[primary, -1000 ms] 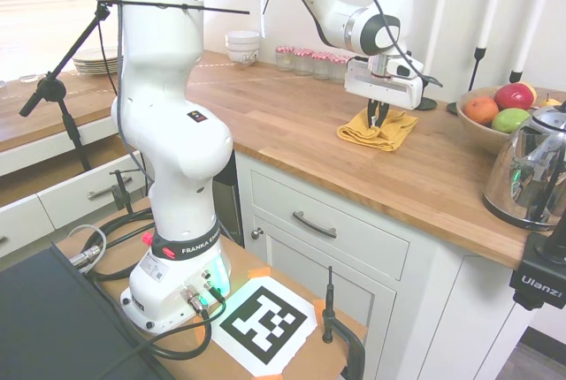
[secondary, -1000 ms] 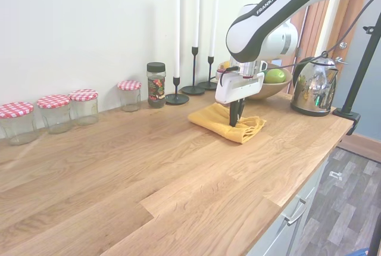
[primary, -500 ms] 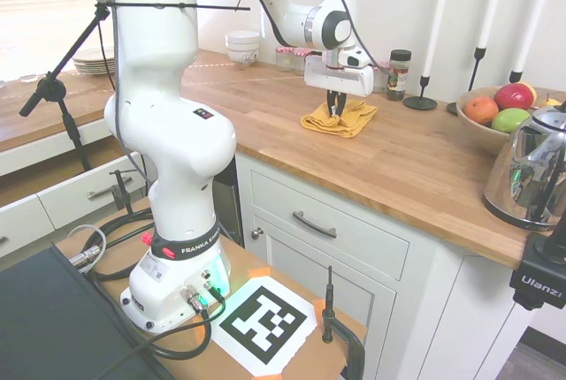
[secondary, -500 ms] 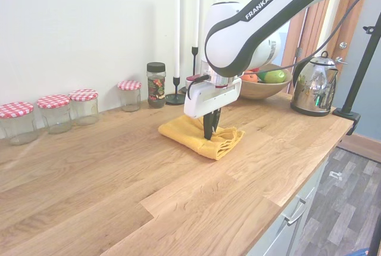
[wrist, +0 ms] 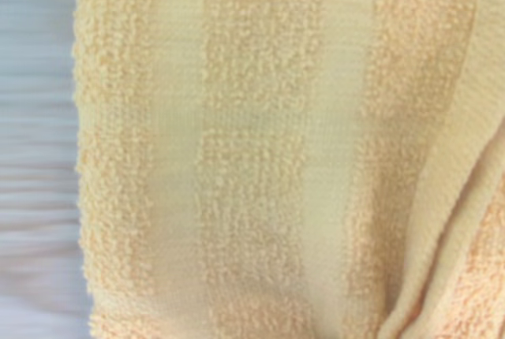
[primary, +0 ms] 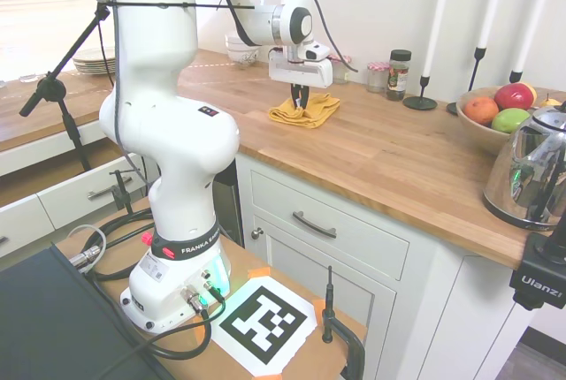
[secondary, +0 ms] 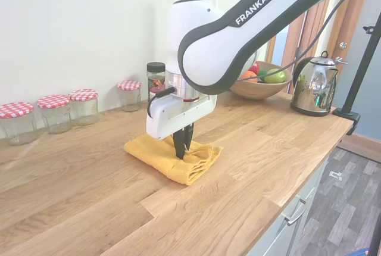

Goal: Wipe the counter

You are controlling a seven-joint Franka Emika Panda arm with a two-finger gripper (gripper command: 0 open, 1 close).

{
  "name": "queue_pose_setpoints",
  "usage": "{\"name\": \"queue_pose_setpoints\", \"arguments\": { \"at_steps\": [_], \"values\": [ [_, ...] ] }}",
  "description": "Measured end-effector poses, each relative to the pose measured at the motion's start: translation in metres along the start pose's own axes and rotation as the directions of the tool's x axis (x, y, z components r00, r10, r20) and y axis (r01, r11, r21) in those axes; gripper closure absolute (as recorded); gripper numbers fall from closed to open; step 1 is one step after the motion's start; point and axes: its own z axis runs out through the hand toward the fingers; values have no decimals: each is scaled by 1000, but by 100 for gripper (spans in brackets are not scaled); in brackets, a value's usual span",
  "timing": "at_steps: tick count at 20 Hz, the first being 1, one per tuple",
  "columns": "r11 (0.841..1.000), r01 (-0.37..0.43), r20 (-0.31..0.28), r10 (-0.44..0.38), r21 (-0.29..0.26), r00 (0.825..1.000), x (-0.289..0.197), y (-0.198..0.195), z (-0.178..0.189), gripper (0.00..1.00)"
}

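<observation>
A folded yellow cloth [primary: 307, 113] [secondary: 201, 159] lies on the warm-brown wooden counter [primary: 398, 163] [secondary: 83, 199]. My gripper [primary: 301, 102] [secondary: 181, 152] points straight down into the cloth's middle. Its dark fingers are pinched together on a fold of the fabric and press it against the wood. The wrist view is filled by the ribbed yellow cloth [wrist: 252, 150], with a pale strip of counter along one side.
Jars with red-checked lids [secondary: 55, 113] line the wall, with a dark-lidded spice jar [secondary: 156, 84] and black candlesticks [primary: 421, 97] beside them. A fruit bowl [primary: 485, 124] and a steel kettle [primary: 533, 175] stand further along. White bowls [primary: 242, 48] sit behind the gripper.
The gripper has dragged the cloth along the counter, away from the fruit bowl and kettle and toward the jars. It has stayed shut on the cloth throughout.
</observation>
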Motion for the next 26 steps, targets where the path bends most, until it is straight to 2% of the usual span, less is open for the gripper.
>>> {"name": "queue_pose_setpoints", "arguments": {
  "at_steps": [9, 19, 20, 26],
  "values": [
    [1000, 14, -10, -14, 2, 1000, -26, -26, -2, 100],
    [999, 33, -9, -34, -33, 999, -36, -44, -4, 100],
    [999, 30, -6, -31, -38, 1000, -36, -45, -4, 0],
    [998, 26, 0, -26, -53, 1000, -34, -48, -4, 0]
  ]
}}
